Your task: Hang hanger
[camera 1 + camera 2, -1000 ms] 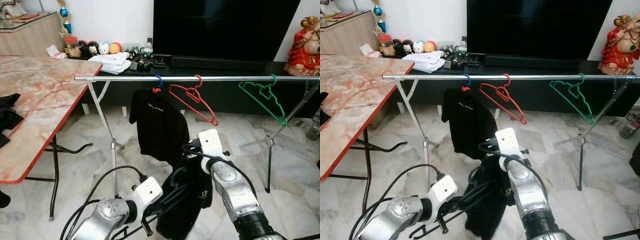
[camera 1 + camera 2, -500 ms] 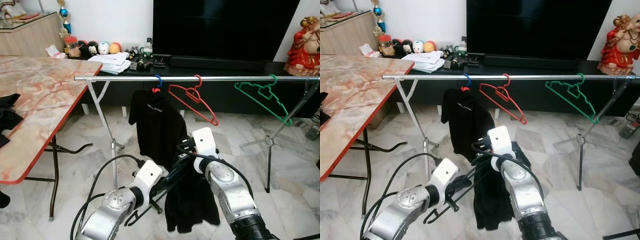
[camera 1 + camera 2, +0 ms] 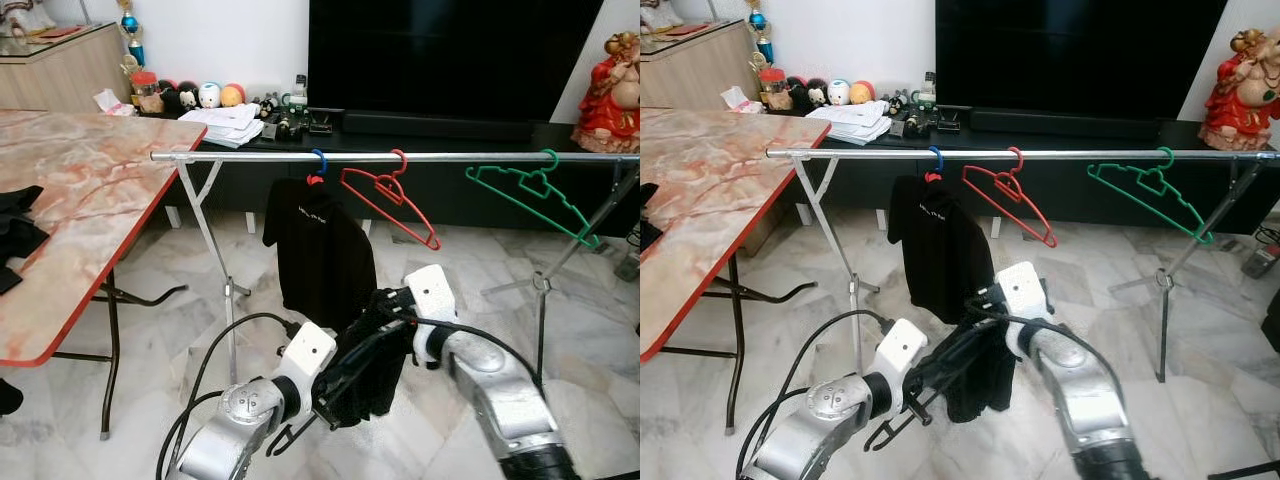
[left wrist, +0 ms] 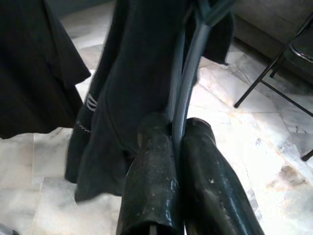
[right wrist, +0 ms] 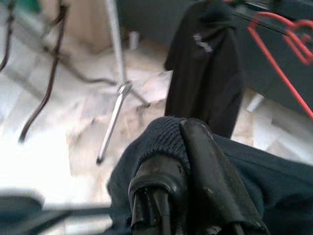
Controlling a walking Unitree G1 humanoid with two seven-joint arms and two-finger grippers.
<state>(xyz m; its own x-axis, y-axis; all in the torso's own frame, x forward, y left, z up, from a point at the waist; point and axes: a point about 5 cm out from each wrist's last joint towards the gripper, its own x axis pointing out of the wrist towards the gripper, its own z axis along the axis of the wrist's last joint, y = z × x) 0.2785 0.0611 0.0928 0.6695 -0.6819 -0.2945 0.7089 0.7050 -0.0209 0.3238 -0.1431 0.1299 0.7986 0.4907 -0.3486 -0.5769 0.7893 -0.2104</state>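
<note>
1. Grip check: my left gripper (image 4: 178, 147) had its fingers pinched on the dark hanger (image 4: 191, 63), low before me, so the frame couldn't swing.
2. My right gripper (image 5: 183, 171) was pressed together on the dark garment (image 3: 375, 355) draped over that hanger, keeping the cloth from sliding off.
3. Both sat well below the rail (image 3: 250, 156), whose left end stood beside the table's (image 3: 60, 260) edge.
4. Free rail lay between the red hanger (image 3: 385, 195) and green hanger (image 3: 530, 190) — the likeliest spot, I judged.
</note>
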